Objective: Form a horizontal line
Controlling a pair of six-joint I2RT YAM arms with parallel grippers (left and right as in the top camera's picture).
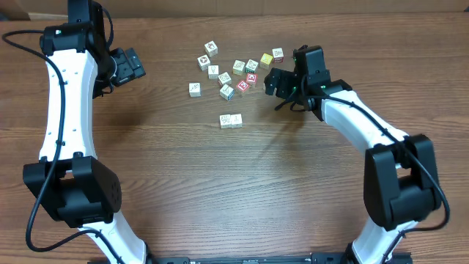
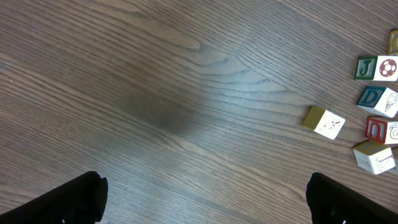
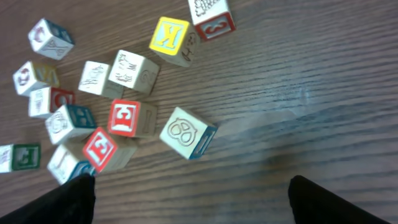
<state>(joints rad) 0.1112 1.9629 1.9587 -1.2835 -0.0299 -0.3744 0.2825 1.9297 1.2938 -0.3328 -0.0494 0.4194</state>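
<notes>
- The horizontal line (image 1: 231, 120) is so far a short row of two pale cream cubes, side by side and touching, flat on the wooden bench (image 1: 220, 191).
- Only the overhead view shows this row. From there the loose cubes (image 1: 234, 70) lie scattered at its 12 o'clock, apart from it.
- The right wrist view gives the scatter close up: two red-faced cubes (image 3: 123, 118) touching, and a yellow K cube (image 3: 169, 37) at their 1 o'clock.
- The left wrist view catches only a few cubes at its 3 o'clock edge, one marked J (image 2: 367, 67).
- The right tool (image 1: 271, 81) stands wide, with nothing between its fingers (image 3: 62, 199). The row lies at its 8 o'clock, near but apart.
- The left tool (image 1: 132, 66) is wide and empty too, and the row is at its 4 o'clock, well apart.
</notes>
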